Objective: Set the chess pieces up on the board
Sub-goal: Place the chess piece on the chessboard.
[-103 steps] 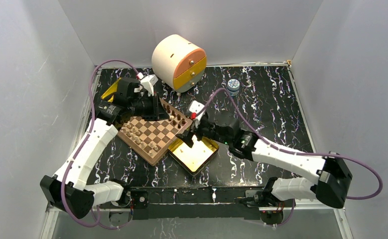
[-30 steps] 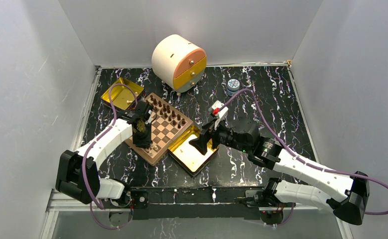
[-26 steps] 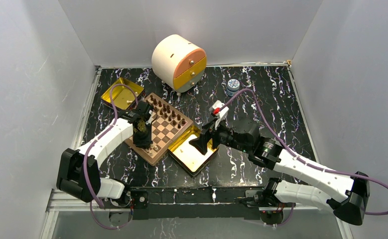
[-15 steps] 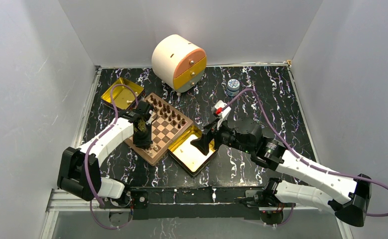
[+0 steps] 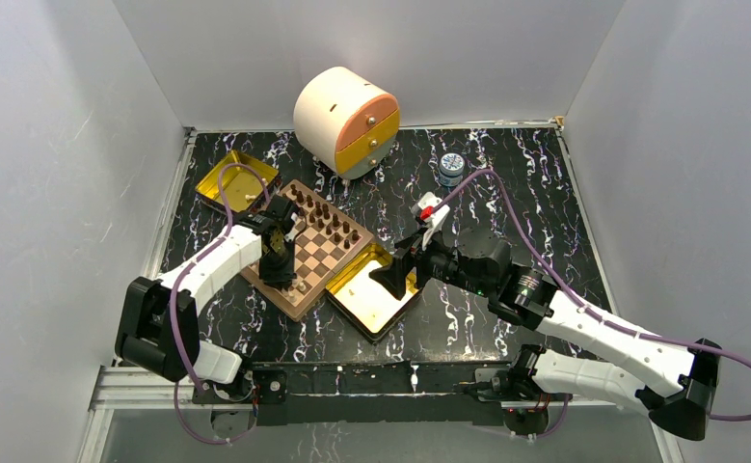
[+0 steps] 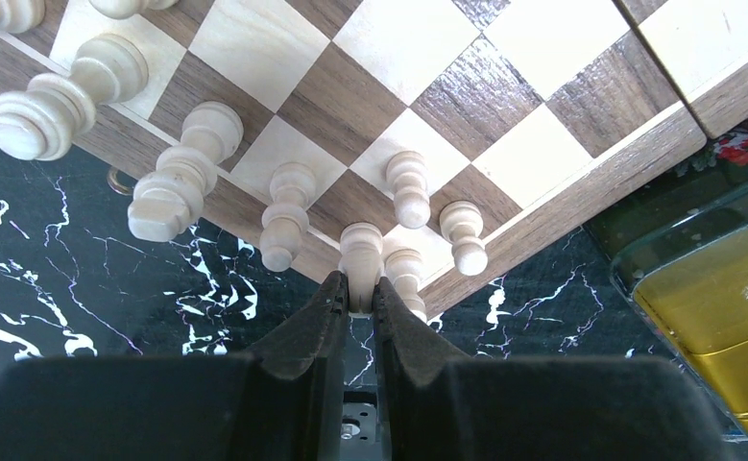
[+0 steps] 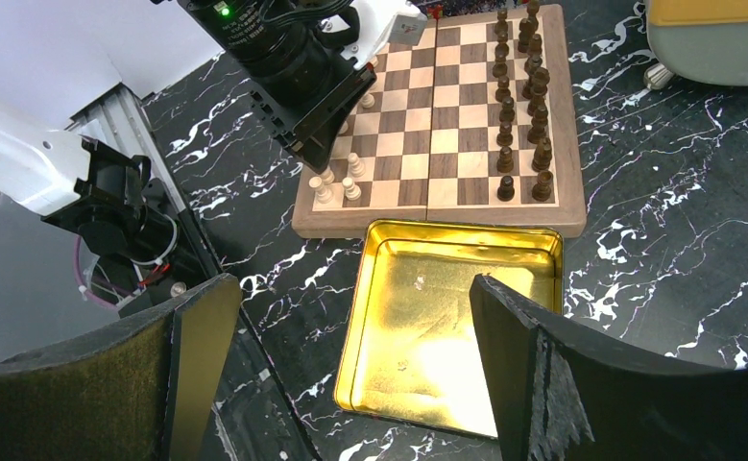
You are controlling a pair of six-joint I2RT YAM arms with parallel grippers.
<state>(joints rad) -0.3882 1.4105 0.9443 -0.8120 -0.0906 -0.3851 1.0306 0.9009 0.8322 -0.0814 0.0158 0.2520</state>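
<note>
Left jaws are gripping a tan piece (image 6: 361, 252) at the board's (image 6: 581, 86) 7 o'clock edge; right jaws are gaping over the gold tin (image 7: 418, 317)

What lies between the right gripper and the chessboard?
An open gold tin, seen in the right wrist view: it lies before the open right gripper, next to the board.

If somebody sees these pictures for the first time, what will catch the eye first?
Probably the round cream drawer box with orange and yellow fronts, at the back of the table. Next, the left end effector pinching a light piece at the edge of the board, and the shiny gold tin beside it, under the open right end effector.
</note>
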